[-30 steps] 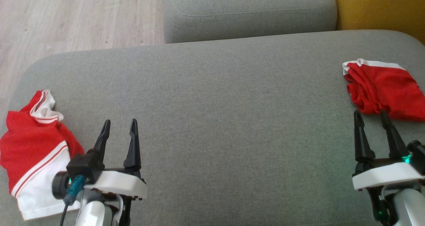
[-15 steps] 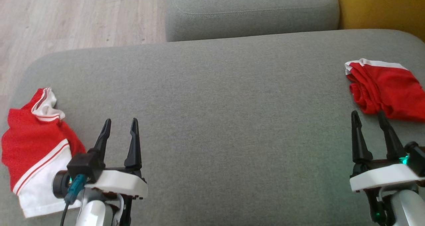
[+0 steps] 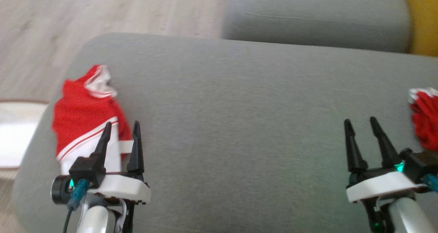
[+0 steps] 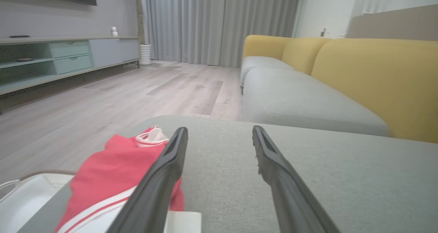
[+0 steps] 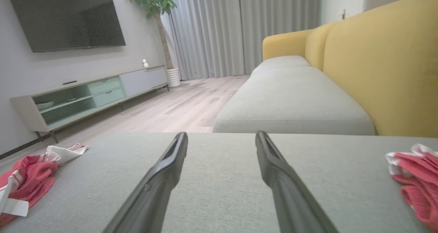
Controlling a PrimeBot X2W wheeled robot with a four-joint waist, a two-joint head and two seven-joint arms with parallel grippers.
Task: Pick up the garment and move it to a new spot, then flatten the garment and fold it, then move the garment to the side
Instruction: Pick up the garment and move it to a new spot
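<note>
The head camera is swinging toward the left end of the grey seat cushion (image 3: 239, 123), so the whole scene is shifting in that view. This is a camera and body turn; neither garment is moving on the cushion.

- The crumpled red-and-white garment (image 3: 82, 113) is lying at the left end of the cushion, close to its left edge, with the wooden floor (image 3: 102, 10) and a white object (image 3: 13, 133) beyond that edge.
- A second red garment (image 3: 426, 123) is lying at the right end of the cushion and is now sliding out of the head view.
- The left tool (image 3: 123, 124) is standing with its fingers fully spread and gripping nothing. In the head view its fingers are now overlapping the near part of the crumpled garment, where a second ago they were standing beside it.
- In the left wrist view the garment (image 4: 113, 171) is sitting to the left of the finger gap and partly behind one finger. Contact with the fabric cannot be confirmed.
- The right tool (image 3: 360, 120) is also spread wide and empty, over bare cushion.

Assessment: the robot is lining itself up on the crumpled garment. The pick-up is not yet made.
</note>
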